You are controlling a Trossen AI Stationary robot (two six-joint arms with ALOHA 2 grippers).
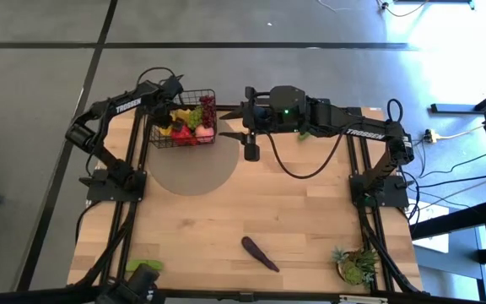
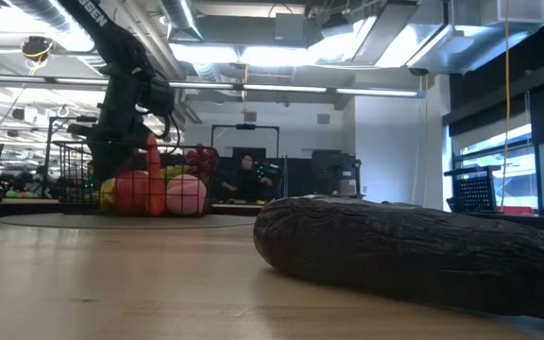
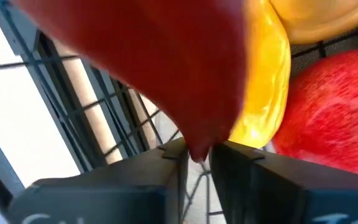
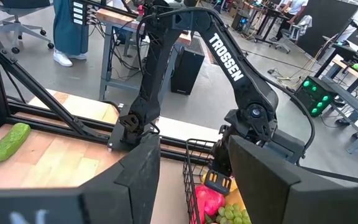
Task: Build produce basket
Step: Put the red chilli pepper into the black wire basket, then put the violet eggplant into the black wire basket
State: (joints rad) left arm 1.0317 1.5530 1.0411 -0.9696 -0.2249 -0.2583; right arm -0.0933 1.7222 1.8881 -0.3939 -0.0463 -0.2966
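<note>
Red chili (image 3: pixel 166 68) sits clamped by its tip in the left pincer (image 3: pixel 194 155), hanging over the basket (image 1: pixel 184 118). Right pincer (image 1: pixel 245 127), fingers apart, waits just beside it. Eggplant (image 1: pixel 260 253) lies well in front of both on the bench (image 1: pixel 251 203), slanted, nearer the right arm.

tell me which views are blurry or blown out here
Low view: the eggplant looms close and soft, ceiling lights glare. Left wrist view: a red chili fills the frame, blurred, floor white behind the basket. High view: top right corner washed out.
</note>
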